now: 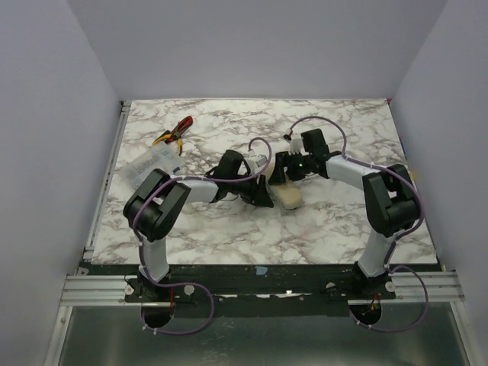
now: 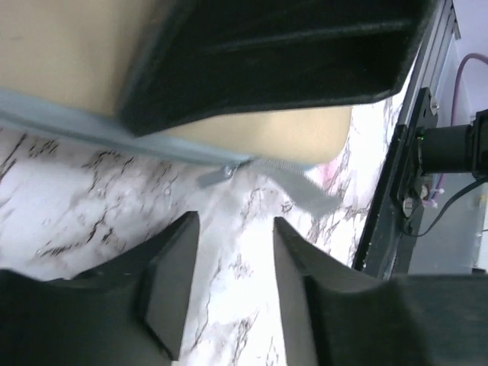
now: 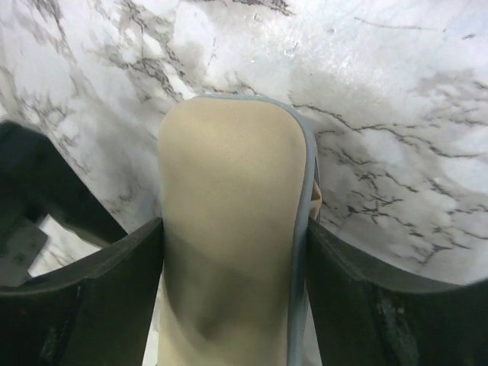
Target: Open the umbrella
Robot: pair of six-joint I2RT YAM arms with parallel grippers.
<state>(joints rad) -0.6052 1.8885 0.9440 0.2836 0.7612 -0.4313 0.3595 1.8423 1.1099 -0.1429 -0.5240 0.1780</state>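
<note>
The umbrella [image 1: 289, 196] is a closed beige bundle with a grey-blue zipper edge, lying on the marble table at the centre. My right gripper [image 1: 284, 180] is opening around it; in the right wrist view its fingers [image 3: 114, 267] are on both sides of the beige body [image 3: 229, 160]. My left gripper [image 1: 264, 198] is open and empty just left of it. In the left wrist view the left gripper [image 2: 235, 225] has bare marble between its jaws. The umbrella [image 2: 61, 53], its zipper pull [image 2: 219, 174] and a grey tab [image 2: 301, 183] lie just beyond the fingertips. Shaft and handle are hidden.
Red-and-yellow pliers [image 1: 174, 131] lie at the back left. A clear plastic bag [image 1: 149, 165] lies near the left edge. The right gripper's black finger [image 2: 274, 53] crosses the top of the left wrist view. The black frame rail [image 1: 252, 276] runs along the near edge.
</note>
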